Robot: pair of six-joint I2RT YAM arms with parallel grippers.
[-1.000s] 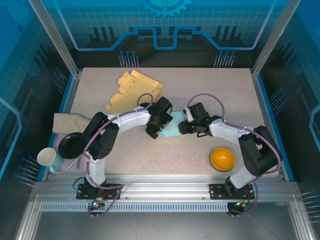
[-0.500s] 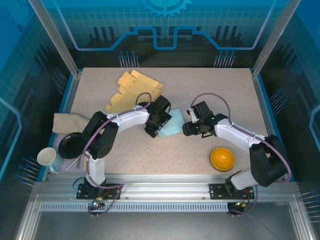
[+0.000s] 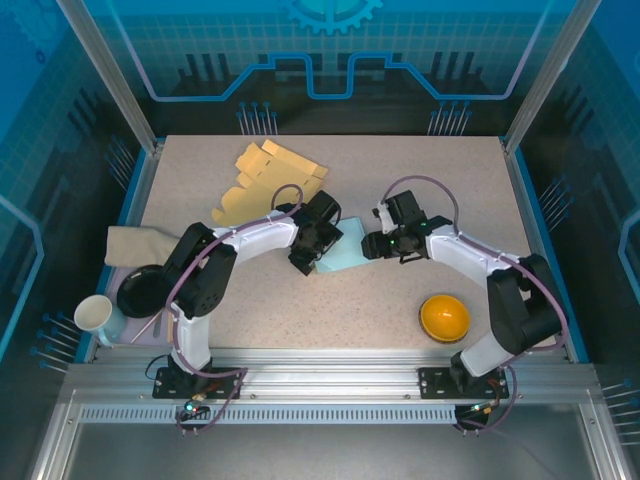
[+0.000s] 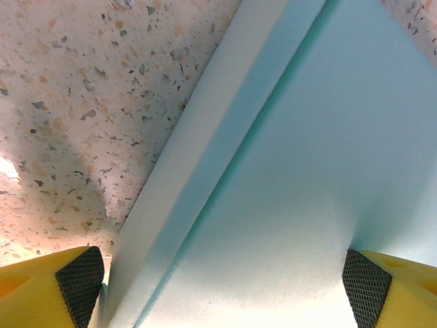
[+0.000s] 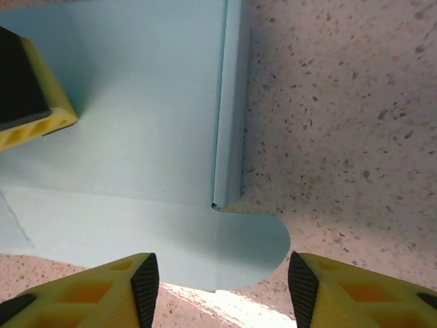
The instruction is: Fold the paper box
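The speckled table [image 3: 420, 190] carries a flattened light-blue paper box [image 3: 346, 254] near its middle. Behind that box and to its left lies a flat yellow cardboard cutout [image 3: 262, 182]. Well to the box's left, at the table's edge, lie a beige cloth [image 3: 128, 243], a black bowl [image 3: 140, 290] and, nearer still, a white cup [image 3: 92, 314]. To the box's right and nearer sits an orange bowl [image 3: 444, 317], well apart from it.
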